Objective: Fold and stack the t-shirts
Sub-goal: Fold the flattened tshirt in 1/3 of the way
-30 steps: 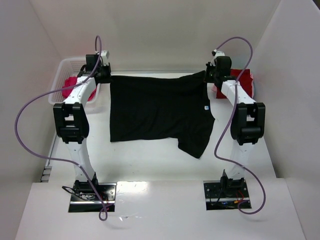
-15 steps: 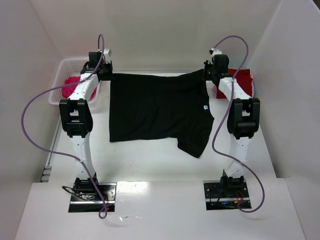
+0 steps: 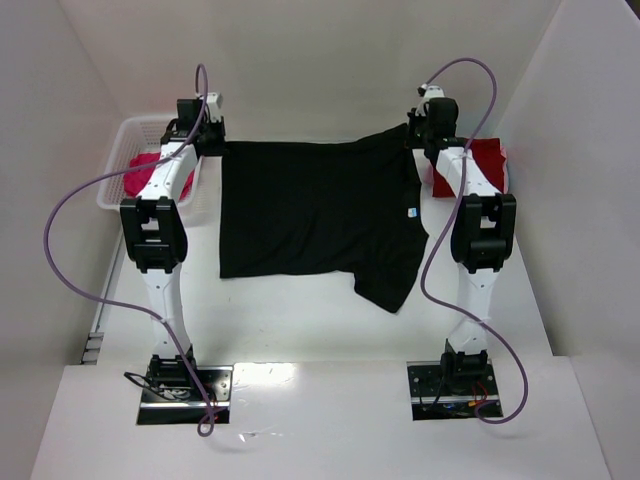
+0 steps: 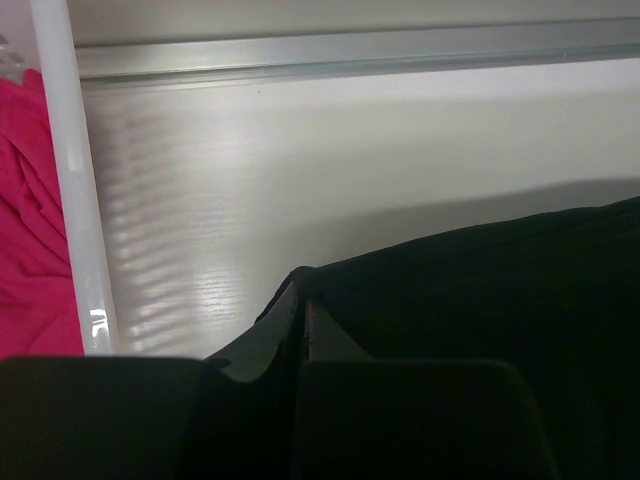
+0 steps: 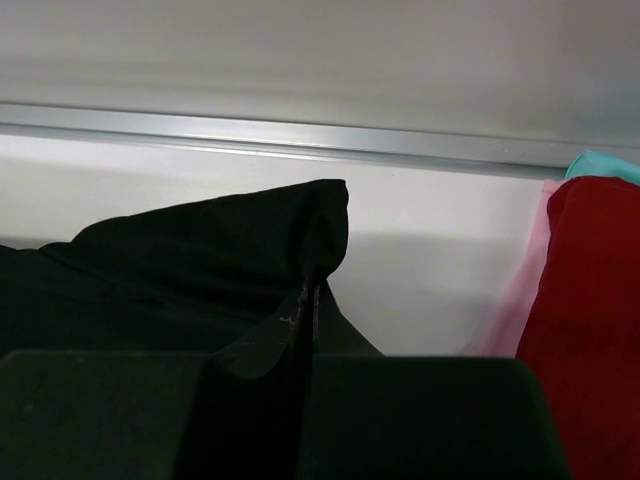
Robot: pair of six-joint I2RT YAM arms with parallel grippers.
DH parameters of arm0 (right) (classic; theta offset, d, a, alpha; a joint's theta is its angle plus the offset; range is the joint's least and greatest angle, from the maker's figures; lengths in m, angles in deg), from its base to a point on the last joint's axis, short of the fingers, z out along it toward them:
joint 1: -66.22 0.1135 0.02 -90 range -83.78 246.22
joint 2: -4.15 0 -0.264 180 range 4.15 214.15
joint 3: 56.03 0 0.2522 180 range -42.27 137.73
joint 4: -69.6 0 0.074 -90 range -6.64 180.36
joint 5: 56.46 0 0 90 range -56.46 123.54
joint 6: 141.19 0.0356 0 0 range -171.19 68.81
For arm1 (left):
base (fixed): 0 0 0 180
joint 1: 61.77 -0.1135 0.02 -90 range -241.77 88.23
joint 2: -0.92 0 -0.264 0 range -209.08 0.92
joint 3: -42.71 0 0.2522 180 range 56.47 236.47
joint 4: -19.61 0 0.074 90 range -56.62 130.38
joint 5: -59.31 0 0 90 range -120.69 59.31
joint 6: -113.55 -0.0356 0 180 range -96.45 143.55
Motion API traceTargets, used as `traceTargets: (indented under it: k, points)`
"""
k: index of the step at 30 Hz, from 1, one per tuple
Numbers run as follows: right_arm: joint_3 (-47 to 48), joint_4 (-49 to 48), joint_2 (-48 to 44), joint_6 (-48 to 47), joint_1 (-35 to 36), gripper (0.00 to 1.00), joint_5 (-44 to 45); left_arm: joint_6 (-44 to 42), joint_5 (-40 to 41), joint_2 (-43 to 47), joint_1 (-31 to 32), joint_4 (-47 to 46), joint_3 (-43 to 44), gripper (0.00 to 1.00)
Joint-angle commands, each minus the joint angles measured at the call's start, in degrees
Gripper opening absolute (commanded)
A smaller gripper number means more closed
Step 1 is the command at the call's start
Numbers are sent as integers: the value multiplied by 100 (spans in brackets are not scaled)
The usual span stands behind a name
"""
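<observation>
Now | left pincer (image 3: 216, 148) closed on black t-shirt (image 3: 310, 210) far-left corner | right pincer (image 3: 411, 140) likewise, far-right corner | basket (image 3: 116, 152) near left edge

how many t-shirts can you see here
3. The black t-shirt is spread across the middle of the table; the magenta-pink t-shirt lies in the white basket at far left; the dark red t-shirt sits at far right. More may hide beneath it.

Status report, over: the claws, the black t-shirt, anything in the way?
Left claw, right claw: both shut on black t-shirt, far corners. T-shirt spread between arms. Basket and dark red t-shirt aside.
</observation>
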State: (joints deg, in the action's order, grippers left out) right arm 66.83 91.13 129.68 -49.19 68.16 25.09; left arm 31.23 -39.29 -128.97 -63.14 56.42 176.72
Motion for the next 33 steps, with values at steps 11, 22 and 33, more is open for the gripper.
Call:
traceTargets:
  k: [11, 22, 33]
  points:
    - [-1531, -250, -1004, -366, -62, 1, -78, -127, -72, 1131, 49, -231, -1933, 0]
    - [-3157, -364, -2077, -472, -62, 3, -87, -127, -19, 1720, 49, -283, -2919, 0]
    - [-3536, 49, -2209, -604, -62, 5, -597, -127, -71, 1888, 49, -231, -3499, 0]
